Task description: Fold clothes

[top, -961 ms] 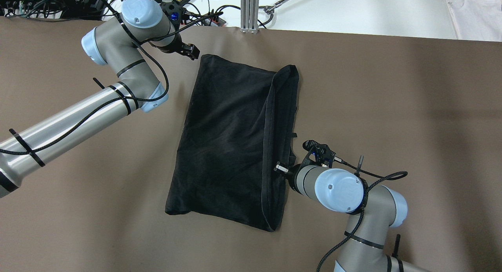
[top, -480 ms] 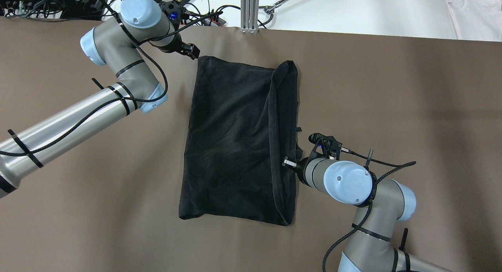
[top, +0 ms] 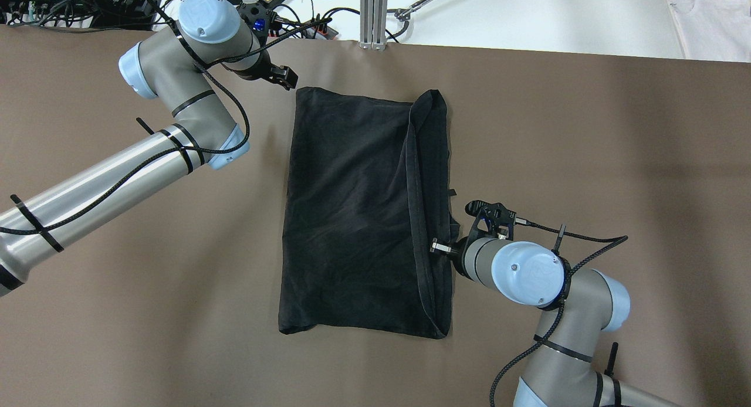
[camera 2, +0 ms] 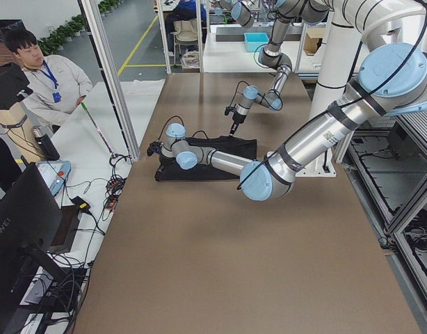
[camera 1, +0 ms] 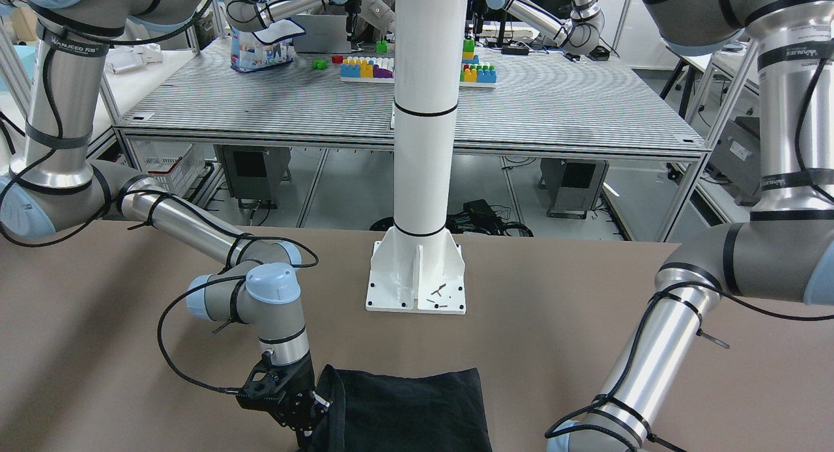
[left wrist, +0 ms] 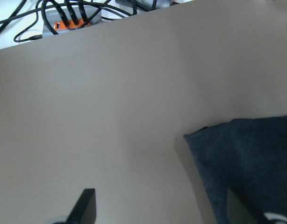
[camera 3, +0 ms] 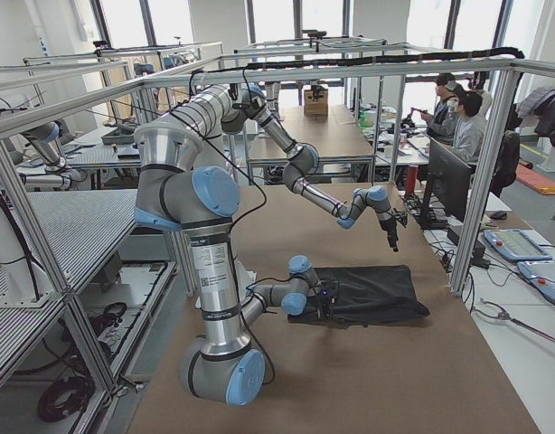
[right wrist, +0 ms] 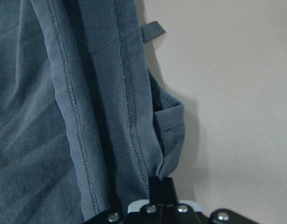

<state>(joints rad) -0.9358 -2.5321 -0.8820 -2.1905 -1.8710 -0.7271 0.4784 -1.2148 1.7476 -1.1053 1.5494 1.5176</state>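
The clothes (top: 352, 213) are one black piece lying flat on the brown table, with a folded strip and stitched hem along the right side. My right gripper (top: 437, 247) is shut on that right edge, about two thirds of the way down. The right wrist view shows its fingertips (right wrist: 162, 184) pinching the hem of the clothes (right wrist: 87, 93). My left gripper (top: 287, 78) hovers open beside the far left corner. In the left wrist view that corner of the clothes (left wrist: 246, 168) lies beyond its spread fingers (left wrist: 86, 203). In the front-facing view only the right gripper (camera 1: 301, 427) shows, at the clothes (camera 1: 410, 406).
A white pillar on a base plate (camera 1: 417, 289) stands at the robot's side of the table. Cables and a power strip (top: 88, 2) and an aluminium post (top: 374, 14) line the far edge. A white garment (top: 710, 20) lies beyond it. A person (camera 2: 50, 80) stands past the table.
My right gripper has pulled the clothes to the right, swinging the near end over so the piece lies straighter. The left gripper has hardly moved.
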